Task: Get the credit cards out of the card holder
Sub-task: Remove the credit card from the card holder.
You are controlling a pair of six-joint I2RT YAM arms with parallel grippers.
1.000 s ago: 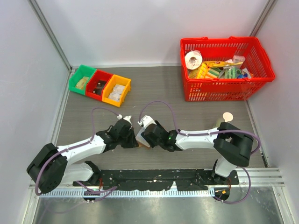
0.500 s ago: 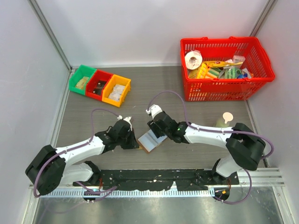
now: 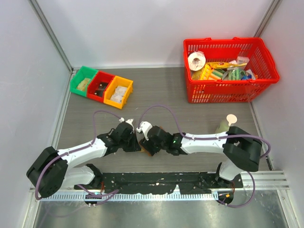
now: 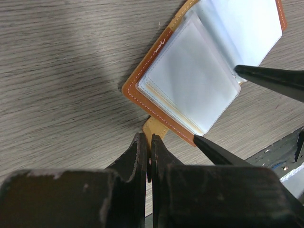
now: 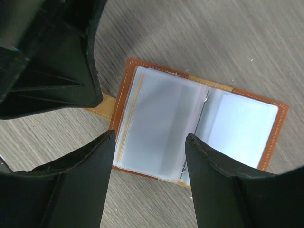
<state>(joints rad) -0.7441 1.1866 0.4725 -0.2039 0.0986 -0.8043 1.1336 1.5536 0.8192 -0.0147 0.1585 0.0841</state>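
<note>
Brown card holder (image 5: 237, 128) open flat, long axis away from left tool (image 4: 150, 142) clenched on its tab (image 4: 154, 129); right tool (image 5: 149, 137) released.

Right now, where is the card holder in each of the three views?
Top external: the card holder sits low centre, mostly covered, a brown sliver showing.
Left wrist: upper right, lying open.
Right wrist: centre, open, between the fingers of the right gripper.
Shared landmark: its tan tab, pinched by the left gripper, in both wrist views.
</note>
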